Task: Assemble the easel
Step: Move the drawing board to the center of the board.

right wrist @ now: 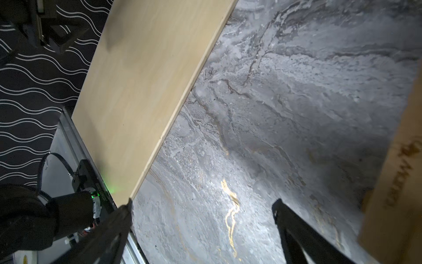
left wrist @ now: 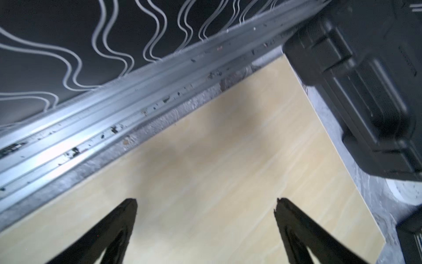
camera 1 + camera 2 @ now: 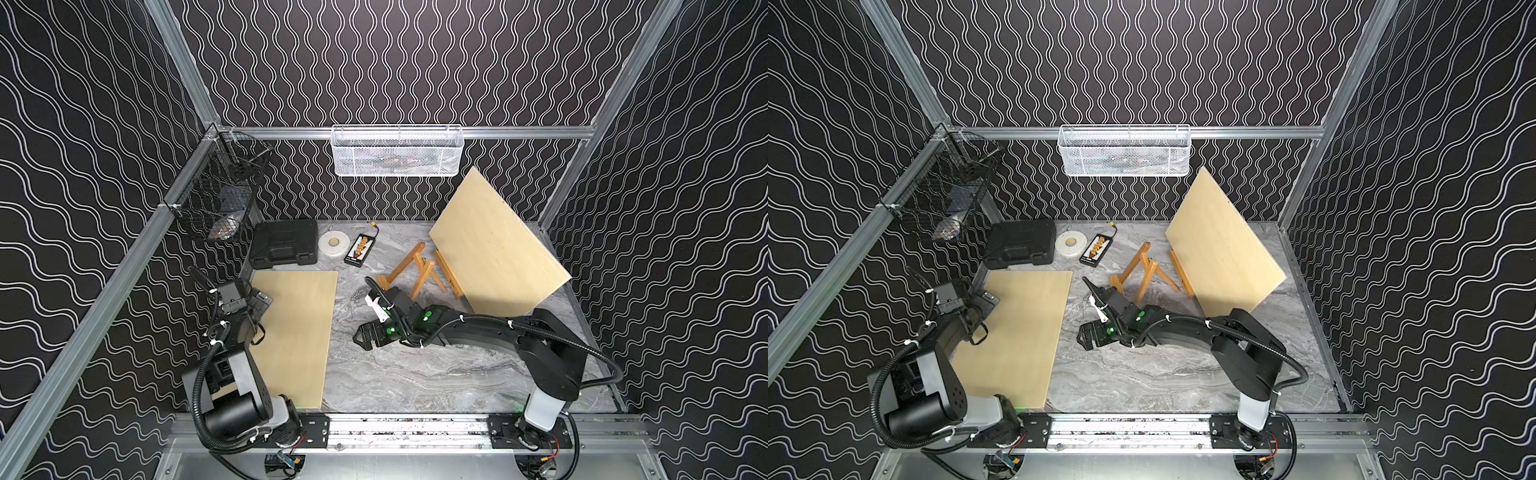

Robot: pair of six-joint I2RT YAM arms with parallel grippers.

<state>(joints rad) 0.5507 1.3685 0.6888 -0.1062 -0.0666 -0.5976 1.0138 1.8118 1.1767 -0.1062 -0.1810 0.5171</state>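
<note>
Bimanual robot cell seen from above, grey marble table (image 3: 436,374), black walls w/ white wavy lines.

Far left: black wire basket (image 3: 212,199) hung on the side rail. Below it the L gripper (image 2: 205,202) sits over the far corner of a pale flat board (image 3: 299,332) lying on the table's left side; jaws spread wide, nothing between them, only board surface showing in the wrist view.

Behind the board, along the back wall: black case (image 3: 284,243), then a white tape roll (image 3: 331,244), then a small black device (image 3: 360,249) w/ an orange-tipped lead. Above, a white mesh basket (image 3: 397,151) hangs on the back rail.

Centre: R gripper (image 1: 203,203) low over bare marble, between flat board and easel, jaws fully apart, holding nothing.

Just behind and right of it: the easel frame (image 3: 419,274), orange-brown wooden strips, on the table, untouched by either arm. Right again: a second pale board (image 3: 494,253), tilted, top corner up near the back wall, lower-left edge right beside the easel's outer strip; can't tell if they touch.
</note>
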